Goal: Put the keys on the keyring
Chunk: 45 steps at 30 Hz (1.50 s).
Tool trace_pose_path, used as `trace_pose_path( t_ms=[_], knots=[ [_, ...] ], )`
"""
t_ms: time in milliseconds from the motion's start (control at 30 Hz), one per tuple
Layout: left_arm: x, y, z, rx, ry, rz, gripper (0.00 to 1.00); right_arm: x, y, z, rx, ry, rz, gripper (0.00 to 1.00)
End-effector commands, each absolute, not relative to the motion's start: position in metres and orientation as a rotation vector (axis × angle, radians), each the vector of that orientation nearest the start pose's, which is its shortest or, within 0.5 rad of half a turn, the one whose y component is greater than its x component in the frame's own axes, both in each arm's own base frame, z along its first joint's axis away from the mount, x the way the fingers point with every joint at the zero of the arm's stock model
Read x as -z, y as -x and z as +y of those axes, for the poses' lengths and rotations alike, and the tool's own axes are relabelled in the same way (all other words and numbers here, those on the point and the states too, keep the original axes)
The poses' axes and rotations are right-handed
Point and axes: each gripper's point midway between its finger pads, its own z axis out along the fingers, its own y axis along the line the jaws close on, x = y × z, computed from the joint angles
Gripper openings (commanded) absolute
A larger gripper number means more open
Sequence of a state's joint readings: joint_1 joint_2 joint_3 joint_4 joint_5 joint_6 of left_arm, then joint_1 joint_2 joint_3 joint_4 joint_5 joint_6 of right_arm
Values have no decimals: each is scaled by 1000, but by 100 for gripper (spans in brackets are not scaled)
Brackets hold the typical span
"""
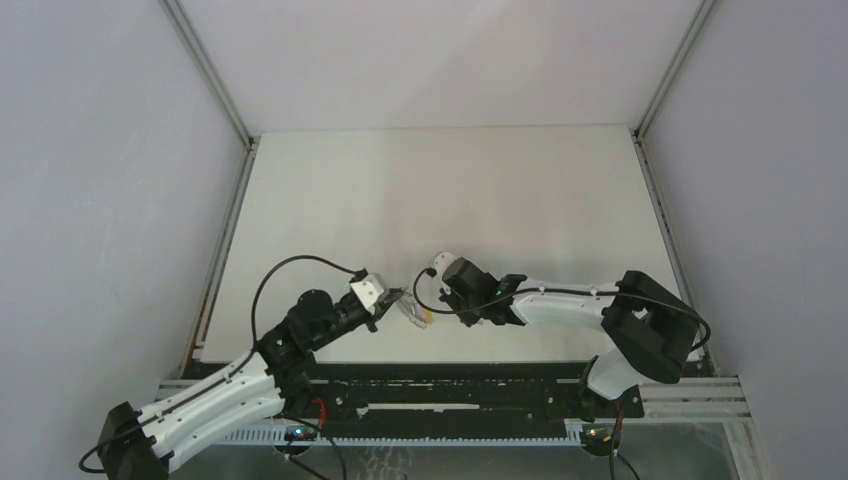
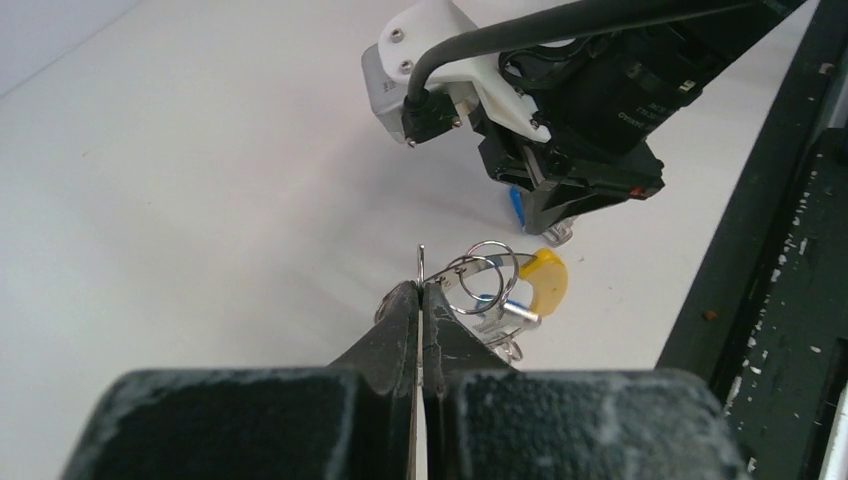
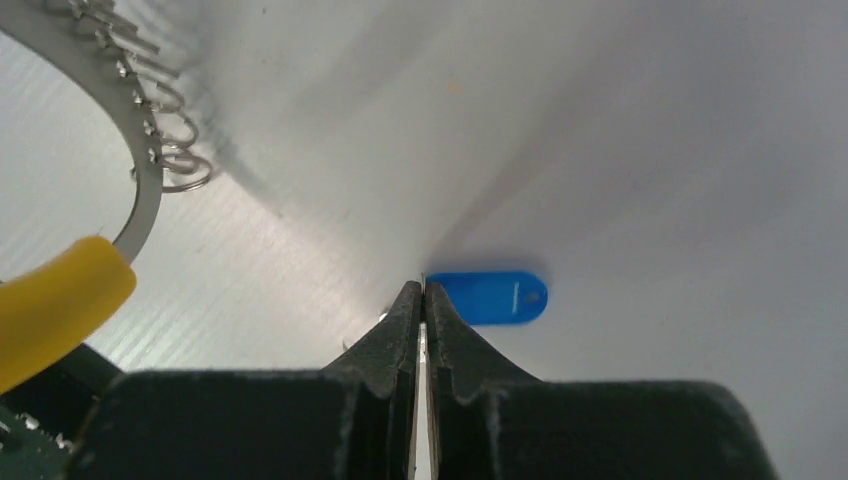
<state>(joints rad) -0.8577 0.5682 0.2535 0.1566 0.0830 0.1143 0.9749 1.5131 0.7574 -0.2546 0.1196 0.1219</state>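
Pinching the keyring (image 2: 480, 265) by its thin metal band, the left gripper (image 2: 421, 290) is holding it near the front edge of the surface (image 1: 450, 190). The right gripper (image 3: 424, 290), pressed together, is pointing down just beside it, tips touching a blue key (image 3: 490, 297) lying flat there.

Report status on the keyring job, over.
Left gripper shut on keyring. Right gripper shut, tips beside blue key, hold unclear. Key not yet threaded. No obstruction seen.

Polished silvery metal on the keyring (image 3: 148, 197), one section of it smooth yellow plastic. Blue plastic head on the key (image 3: 492, 297), smooth, slight sheen. Matt white, faintly ribbed table (image 3: 650, 150); left gripper (image 2: 421, 297) matt black, grainy plastic.
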Motion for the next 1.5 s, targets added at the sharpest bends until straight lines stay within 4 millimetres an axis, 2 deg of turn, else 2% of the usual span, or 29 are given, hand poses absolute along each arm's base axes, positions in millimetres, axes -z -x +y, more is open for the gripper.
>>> trace_pose_path(
  t_ms=[0, 67, 167, 367, 500, 833, 1200, 1333, 1467],
  knots=[
    [-177, -186, -229, 679, -843, 1434, 0, -40, -215, 283, -324, 1013, 2261, 0],
    [-177, -184, -230, 696, -859, 1422, 0, -45, -212, 285, -350, 1061, 2225, 5],
    [-177, -180, -234, 720, -907, 1400, 0, -68, -204, 288, -429, 1133, 2117, 15],
    [-173, -167, -244, 773, -1030, 1358, 0, -139, -192, 302, -587, 1238, 1796, 27],
    [-173, -158, -251, 815, -1108, 1322, 0, -163, -180, 315, -682, 1343, 1610, 31],
    [-172, -150, -255, 853, -1175, 1285, 0, -178, -152, 334, -835, 1536, 1379, 32],
    [-173, -145, -260, 891, -1202, 1261, 0, -175, -151, 349, -876, 1601, 1350, 27],
    [-173, -144, -260, 894, -1205, 1260, 0, -176, -148, 350, -891, 1609, 1338, 21],
    [-174, -145, -261, 895, -1204, 1260, 0, -173, -147, 349, -898, 1621, 1347, 6]
  ],
)
